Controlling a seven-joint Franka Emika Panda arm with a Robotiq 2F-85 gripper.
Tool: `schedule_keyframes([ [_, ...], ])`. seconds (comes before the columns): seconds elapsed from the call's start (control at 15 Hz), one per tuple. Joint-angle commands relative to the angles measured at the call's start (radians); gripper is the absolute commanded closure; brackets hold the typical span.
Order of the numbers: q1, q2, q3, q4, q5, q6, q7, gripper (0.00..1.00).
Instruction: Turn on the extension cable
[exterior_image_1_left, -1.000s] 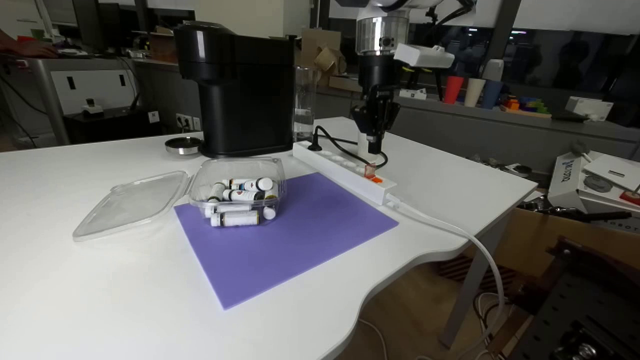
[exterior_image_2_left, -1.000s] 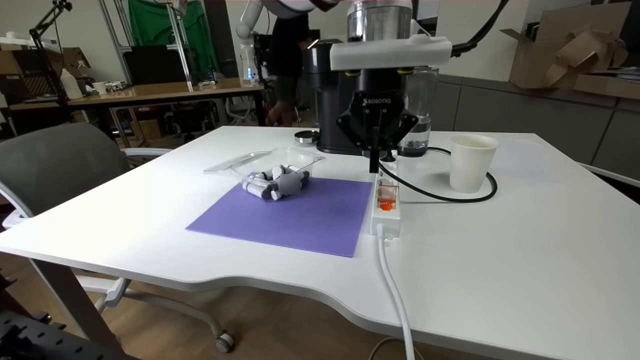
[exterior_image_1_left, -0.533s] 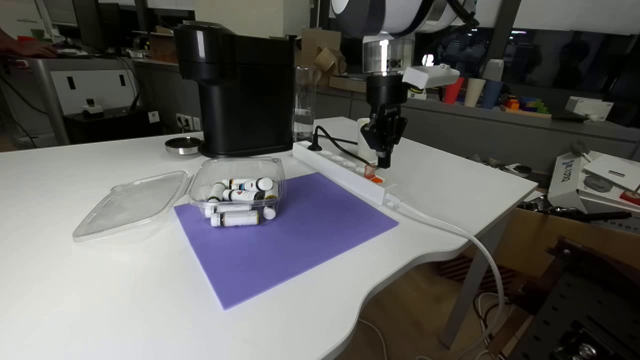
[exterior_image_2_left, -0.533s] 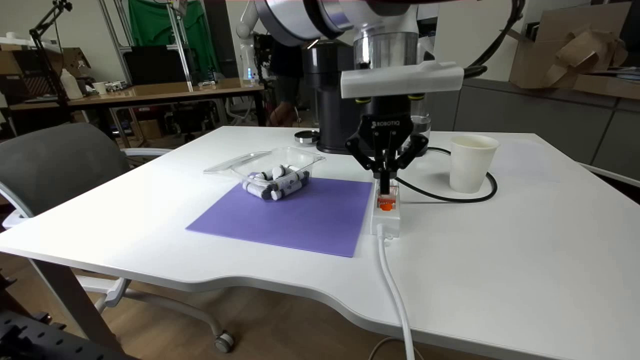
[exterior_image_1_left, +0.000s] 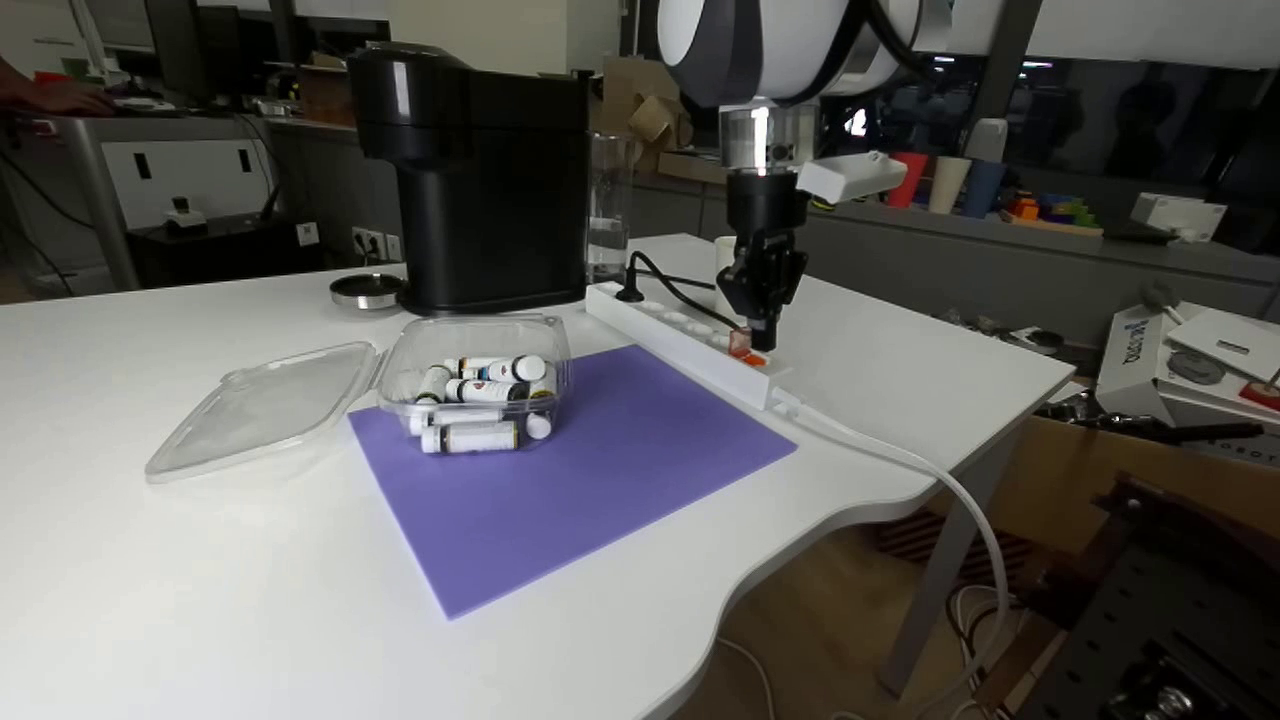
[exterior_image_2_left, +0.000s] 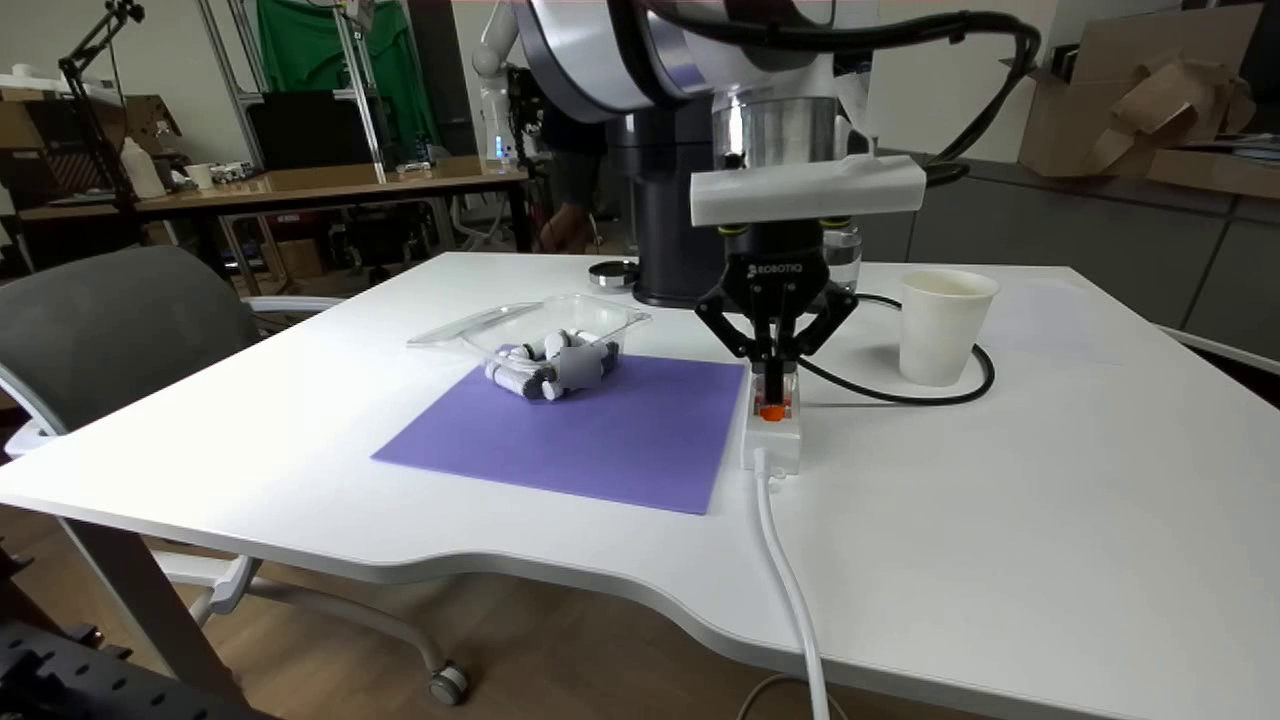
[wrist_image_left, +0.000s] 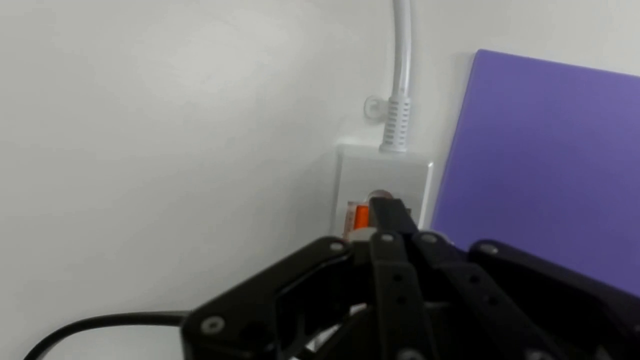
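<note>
Our closed Robotiq gripper (wrist_image_left: 394, 216) overhangs the orange switch (wrist_image_left: 361, 217) of the power strip (wrist_image_left: 382, 172), near wrist-view center — we should press straight down.

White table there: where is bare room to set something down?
In an exterior view, the biggest bare patch of table lies right of the power strip and white cord, in front of the black cord and paper cup. Another lies left of the purple mat. It's crowded where the fingers stand over the orange switch.
</note>
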Motion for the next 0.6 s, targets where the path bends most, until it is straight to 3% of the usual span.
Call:
schedule_keyframes([
  [0.0,-0.012,0.023,0.009,0.042,-0.025,-0.002,0.038,1.0],
  [0.53,-0.019,0.093,0.027,0.101,-0.016,-0.022,0.032,1.0],
])
